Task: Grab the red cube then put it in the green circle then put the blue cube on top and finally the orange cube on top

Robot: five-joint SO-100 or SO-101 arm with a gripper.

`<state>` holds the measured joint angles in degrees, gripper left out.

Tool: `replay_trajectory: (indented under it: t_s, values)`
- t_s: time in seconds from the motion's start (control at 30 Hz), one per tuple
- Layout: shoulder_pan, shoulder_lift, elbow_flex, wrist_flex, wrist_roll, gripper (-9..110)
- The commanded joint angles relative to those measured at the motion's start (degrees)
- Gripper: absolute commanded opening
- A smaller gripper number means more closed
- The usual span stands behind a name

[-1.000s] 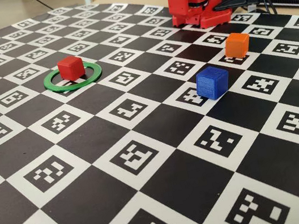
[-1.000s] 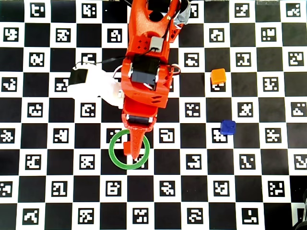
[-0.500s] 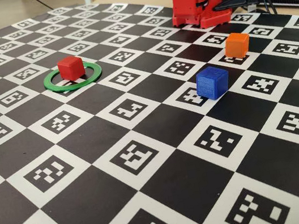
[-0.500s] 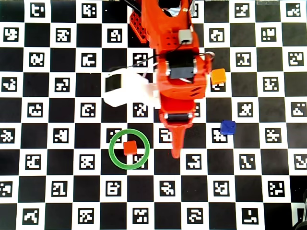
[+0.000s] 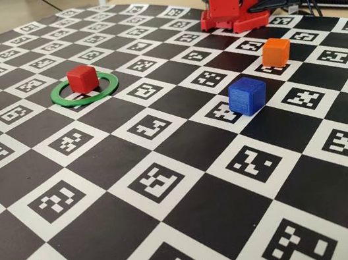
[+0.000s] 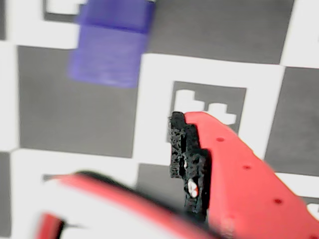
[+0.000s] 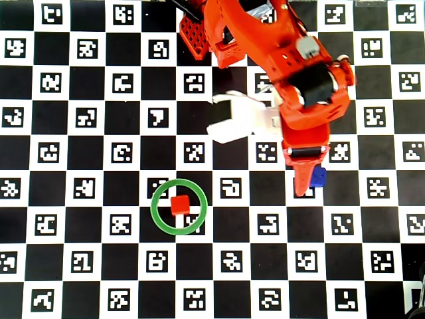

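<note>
**Arm swings from the ring toward the blue cube**

A second ago the arm hung over the green circle [image 7: 178, 207]; now it has swung to the right of the overhead view, leaving the red cube [image 7: 179, 205] sitting alone inside the ring at lower centre-left. That suggests step one is done and the blue cube [image 7: 319, 177] is next.

Overhead, the pincer [image 7: 304, 187] tip lies over the blue cube's left side and the arm hides the orange cube entirely. The fixed view shows what that hides: the orange cube [image 5: 276, 51] at upper right, apart from the blue cube [image 5: 246, 96], both resting on the checkered surface [image 5: 178, 236].

In the blurred wrist view the blue cube [image 6: 110, 45] sits upper left, well clear of the pincer [image 6: 169, 189], which carries nothing; its opening I cannot tell.
</note>
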<state>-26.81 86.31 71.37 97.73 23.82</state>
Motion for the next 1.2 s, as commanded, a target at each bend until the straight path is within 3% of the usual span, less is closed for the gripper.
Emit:
replay_trajectory:
  t_s: [0.0, 0.5, 1.17]
  values:
    - [-2.3, -1.7, -0.4, -3.4, 2.4, 43]
    - [-6.9, -8.2, 13.1, -19.8, 12.0, 47]
    - [-6.3, -14.3, 20.2, -35.3, 11.7, 45]
